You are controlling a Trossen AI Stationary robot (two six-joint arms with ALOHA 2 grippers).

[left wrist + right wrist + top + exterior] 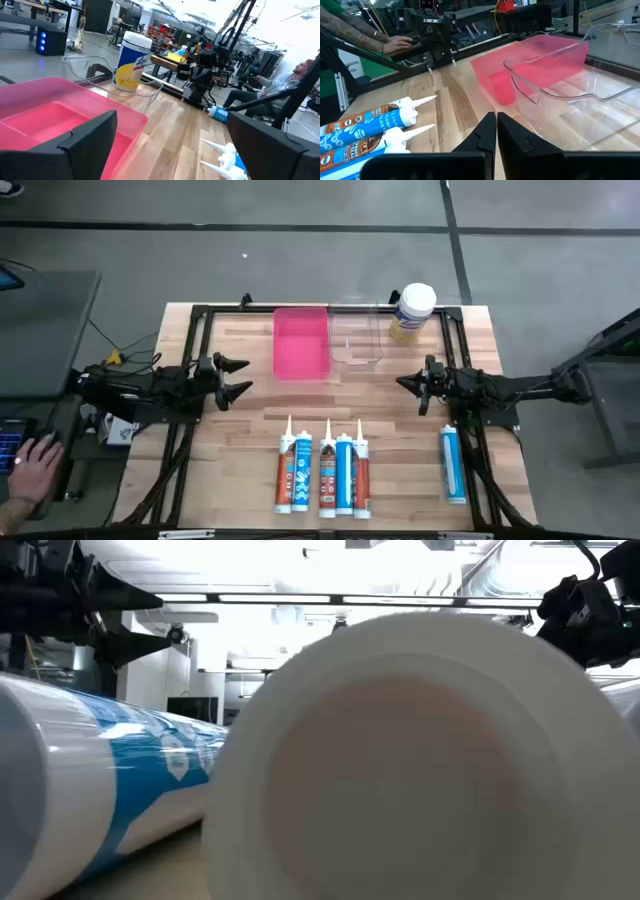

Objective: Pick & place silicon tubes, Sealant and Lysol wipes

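Observation:
Several caulk tubes [325, 470] lie side by side on the wooden table [250, 470] near its front edge, nozzles pointing to the far side. One more blue tube [452, 463] lies at the right. The Lysol wipes canister [413, 310], with its white lid and yellow label, stands upright at the far right; it also shows in the left wrist view [132, 60]. My left gripper [235, 377] is open and empty at the table's left, level with the pink tray [300, 342]. My right gripper [410, 385] is shut and empty at the right, near the clear container [358, 340].
The pink tray and the clear container stand side by side at the far middle. A black frame [200, 315] runs around the table. A person's hand [30, 465] rests left of the table. In the low view, tube bases [430, 760] fill the picture.

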